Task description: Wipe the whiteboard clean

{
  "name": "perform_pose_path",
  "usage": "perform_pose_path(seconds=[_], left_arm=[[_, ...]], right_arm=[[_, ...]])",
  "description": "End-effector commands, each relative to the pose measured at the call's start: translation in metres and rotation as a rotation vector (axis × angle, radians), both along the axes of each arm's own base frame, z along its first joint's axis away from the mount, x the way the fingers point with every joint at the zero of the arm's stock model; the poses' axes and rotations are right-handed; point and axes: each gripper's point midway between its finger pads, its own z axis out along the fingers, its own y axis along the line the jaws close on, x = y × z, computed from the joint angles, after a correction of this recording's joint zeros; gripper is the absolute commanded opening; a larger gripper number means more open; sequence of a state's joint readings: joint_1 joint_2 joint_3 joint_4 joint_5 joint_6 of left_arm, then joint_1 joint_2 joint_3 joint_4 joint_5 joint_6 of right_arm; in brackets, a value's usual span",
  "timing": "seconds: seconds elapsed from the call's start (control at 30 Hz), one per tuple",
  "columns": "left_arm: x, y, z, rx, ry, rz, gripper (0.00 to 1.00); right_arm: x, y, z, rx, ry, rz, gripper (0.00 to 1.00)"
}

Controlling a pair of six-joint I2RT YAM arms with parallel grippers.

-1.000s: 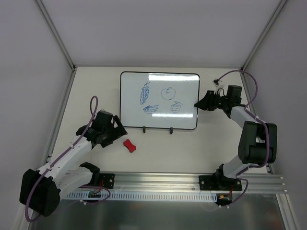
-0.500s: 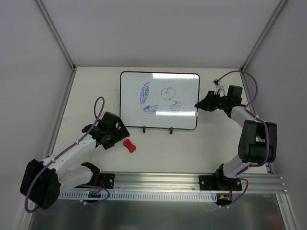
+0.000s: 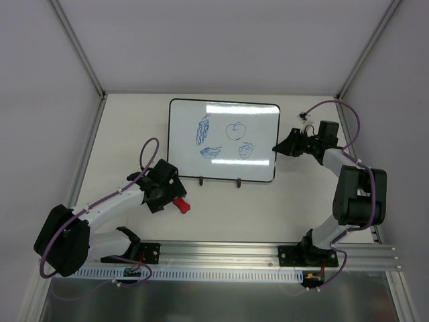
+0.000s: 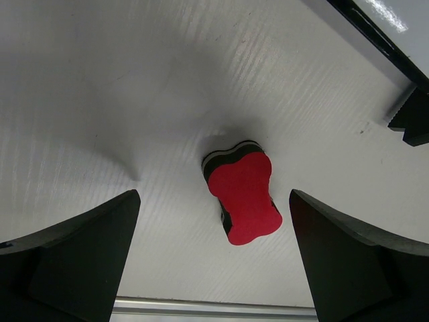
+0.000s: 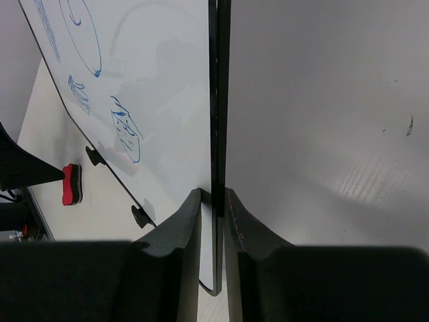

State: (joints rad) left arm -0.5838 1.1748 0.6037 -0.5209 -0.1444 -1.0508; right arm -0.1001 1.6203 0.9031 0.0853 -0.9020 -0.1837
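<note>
**While the right gripper pinches the board's edge, the eraser lies between the open left jaws**

Seen from the top external camera, the whiteboard [image 3: 224,142] sits a little above the centre of the frame, with blue doodles on its face. Its two feet [image 3: 202,180] are at its lower edge. The right gripper [image 3: 275,147] meets the board's right-hand edge. The left gripper [image 3: 173,200] is at lower left of the board, over the red eraser [image 3: 181,205]. The left arm is plainly the nearer one to the eraser.

In the left wrist view, the left gripper [image 4: 214,201] stands wide open, with one dark finger at each lower corner. The eraser [image 4: 242,194] lies flat on the table [image 4: 100,80] just right of centre, between the fingers and touching neither. Its long axis runs nearly up and down the frame, tilted slightly to the lower right. By my judgement, closing would squeeze it across its narrow waist. The whiteboard's frame [image 4: 375,37] and one foot [image 4: 412,117] show at upper right, apart from the eraser.

In the right wrist view, the right gripper [image 5: 213,208] has its jaws closed on the whiteboard [image 5: 167,100]. One finger sits on each side of the black frame at lower centre. The eraser [image 5: 71,184] shows small at the left edge.
</note>
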Motion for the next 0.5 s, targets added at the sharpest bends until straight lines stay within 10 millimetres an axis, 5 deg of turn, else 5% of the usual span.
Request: perform_pose_path(seconds=[0.0, 0.47], left_arm=[[0.0115, -0.0033, 0.0089, 0.009, -0.036, 0.032, 0.96], [0.0087, -0.0116, 0.0026, 0.017, -0.007, 0.039, 0.88]], right_arm=[[-0.0029, -0.008, -0.0155, -0.012, 0.07, -0.032, 0.11], [-0.0096, -0.0097, -0.013, -0.046, 0.04, -0.024, 0.11]])
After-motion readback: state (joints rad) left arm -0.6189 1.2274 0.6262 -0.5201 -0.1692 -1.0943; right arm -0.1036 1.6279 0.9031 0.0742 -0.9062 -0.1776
